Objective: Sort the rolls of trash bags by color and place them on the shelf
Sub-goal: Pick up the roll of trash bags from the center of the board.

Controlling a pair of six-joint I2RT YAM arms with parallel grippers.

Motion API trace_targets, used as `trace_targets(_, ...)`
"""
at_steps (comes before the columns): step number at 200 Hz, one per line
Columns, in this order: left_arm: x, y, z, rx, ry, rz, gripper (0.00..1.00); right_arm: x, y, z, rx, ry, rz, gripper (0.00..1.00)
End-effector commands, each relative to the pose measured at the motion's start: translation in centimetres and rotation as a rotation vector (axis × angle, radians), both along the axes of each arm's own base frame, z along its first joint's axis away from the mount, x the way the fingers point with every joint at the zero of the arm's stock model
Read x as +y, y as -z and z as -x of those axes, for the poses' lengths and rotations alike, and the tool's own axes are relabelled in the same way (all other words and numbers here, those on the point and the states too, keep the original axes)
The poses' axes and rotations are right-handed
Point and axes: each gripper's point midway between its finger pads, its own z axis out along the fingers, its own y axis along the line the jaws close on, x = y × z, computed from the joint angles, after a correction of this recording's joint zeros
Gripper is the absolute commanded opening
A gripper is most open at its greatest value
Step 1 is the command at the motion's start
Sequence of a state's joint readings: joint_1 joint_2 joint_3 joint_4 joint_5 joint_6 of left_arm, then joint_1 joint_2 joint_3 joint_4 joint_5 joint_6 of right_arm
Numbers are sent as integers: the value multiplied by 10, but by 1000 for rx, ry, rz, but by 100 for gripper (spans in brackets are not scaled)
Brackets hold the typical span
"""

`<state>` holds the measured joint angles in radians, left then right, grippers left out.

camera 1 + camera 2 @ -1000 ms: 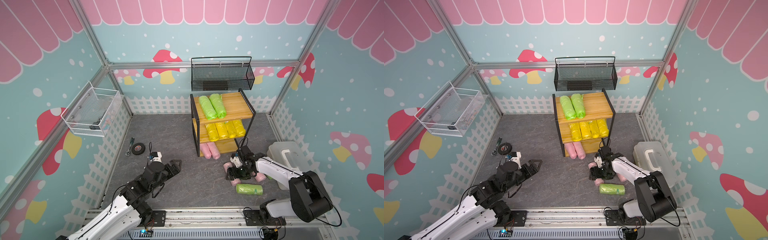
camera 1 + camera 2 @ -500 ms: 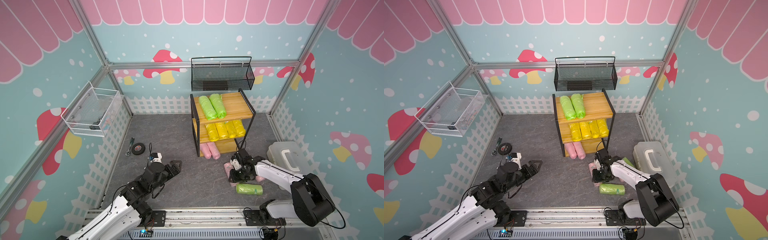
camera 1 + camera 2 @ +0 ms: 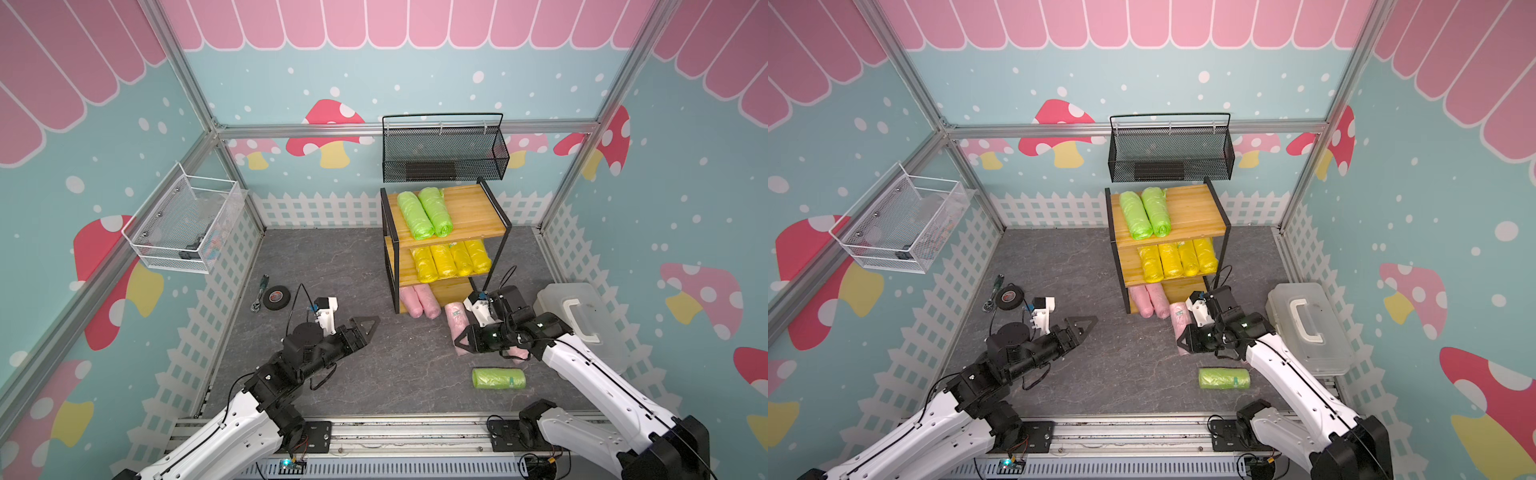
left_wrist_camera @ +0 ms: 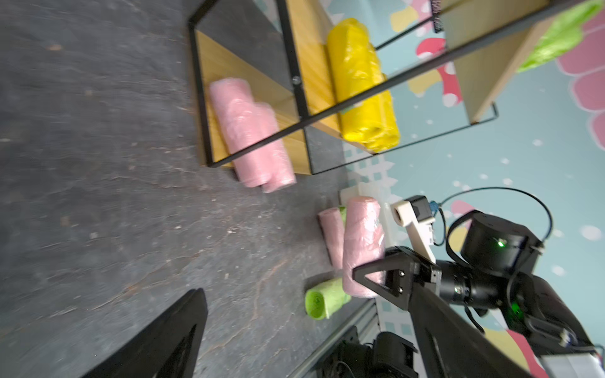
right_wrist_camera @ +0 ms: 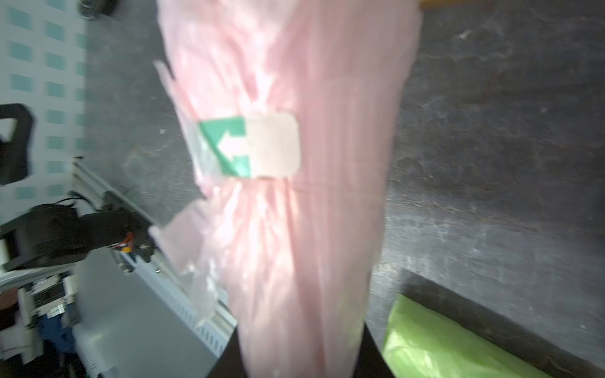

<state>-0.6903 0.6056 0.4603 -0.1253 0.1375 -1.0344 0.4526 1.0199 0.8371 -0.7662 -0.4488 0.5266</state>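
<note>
Since a second ago the right fingers [image 3: 471,337] have narrowed from wide to a clamp on a pink roll [image 3: 454,322], and that arm has risen. The left fingers [image 3: 365,318] hang wide apart, holding nothing, much where they were. Nearest, just past the front rail [image 3: 395,432], a green roll [image 3: 498,378] lies crosswise on the worktop [image 3: 353,257], apart from everything. Just behind it the clamped roll points toward the shelf [image 3: 473,208], its far end near the front right leg; whether it is clear of the worktop I cannot tell. A second pink roll [image 3: 517,354] shows under the right arm, and a plastic box [image 3: 582,316] stands just beside that arm, so that side is tight. Between the two arms and before the shelf's left half the worktop is bare. On the bottom tier two pink rolls [image 3: 419,301] overhang the front edge, with free board to their right. Four yellow rolls [image 3: 451,259] fill the middle tier, and two green rolls [image 3: 424,214] lie at the left of the top tier, its right half bare. A tape roll [image 3: 276,296] and ratchet [image 3: 259,293] lie by the left fence [image 3: 224,291]. Farthest, a mesh basket [image 3: 444,153] hangs above the shelf and a wire basket [image 3: 183,224] on the left wall.
</note>
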Motion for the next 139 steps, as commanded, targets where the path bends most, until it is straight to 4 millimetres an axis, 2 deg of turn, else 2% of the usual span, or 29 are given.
trace_targets(1, -22, -63, 20, -237, 169, 154, 99, 32, -44, 12, 32, -89, -215, 0)
trace_targets(28, -28, -87, 31, -318, 241, 181, 99, 54, -86, 20, -12, -178, -310, 0)
trace_targets(44, -33, -92, 34, -333, 271, 185, 99, 71, -110, 27, -39, -234, -378, 0)
trace_targets(66, -41, -97, 36, -344, 308, 199, 99, 89, -129, 34, -57, -280, -444, 0)
trace_targets(106, -54, -103, 41, -364, 352, 201, 99, 113, -151, 49, -72, -353, -501, 0)
trace_targets(139, -59, -114, 48, -403, 386, 243, 99, 131, -146, 56, -50, -395, -488, 0)
